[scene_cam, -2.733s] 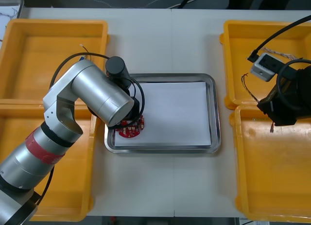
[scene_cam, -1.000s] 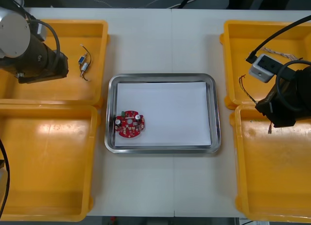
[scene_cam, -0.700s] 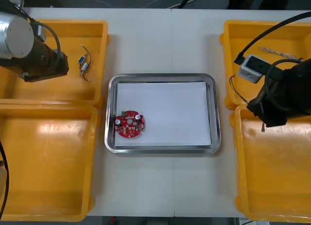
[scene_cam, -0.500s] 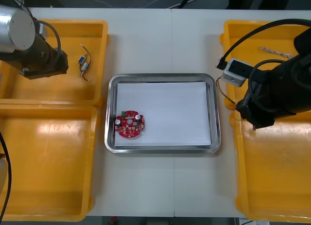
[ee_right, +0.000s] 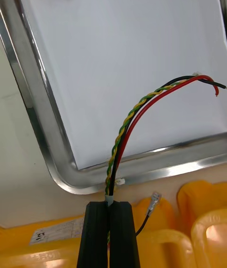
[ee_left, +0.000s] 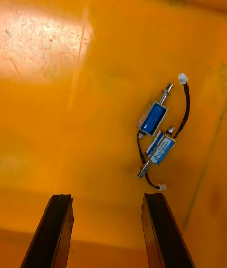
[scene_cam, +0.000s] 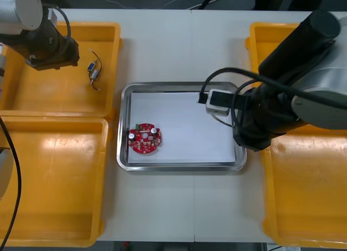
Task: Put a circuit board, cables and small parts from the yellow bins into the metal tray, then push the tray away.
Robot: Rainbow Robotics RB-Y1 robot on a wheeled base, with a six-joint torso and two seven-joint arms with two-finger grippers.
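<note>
At the tabletop's (scene_cam: 184,50) far left, the left gripper (ee_left: 107,198) hangs over the far left yellow bin (scene_cam: 59,96), its black fingers (ee_left: 60,230) spread wide with nothing between them. Two small metal parts (ee_left: 156,132) with blue bodies and thin black leads lie together on the bin floor just beyond the fingers, towards the bin's tray-side wall; pale labels on them carry print too fine to read. The near left yellow bin (scene_cam: 54,180) sits alongside.

At centre, the metal tray (scene_cam: 179,167), white inside, holds a round red circuit board (scene_cam: 145,140) in its near left corner.

To the right, the right arm (scene_cam: 293,99) reaches across the tray's right rim. The right gripper (ee_right: 112,206) has its fingers pressed together on a red and yellow cable (ee_right: 126,128), a twisted yellow-and-green pair running with red and black leads. The cable rises from the fingers and arches over the tray's rounded corner and white lining, its bare ends well apart from the board. A white sticker (ee_right: 51,237) on the rim of a right yellow bin (ee_right: 189,230) shows writing that cannot be made out.
</note>
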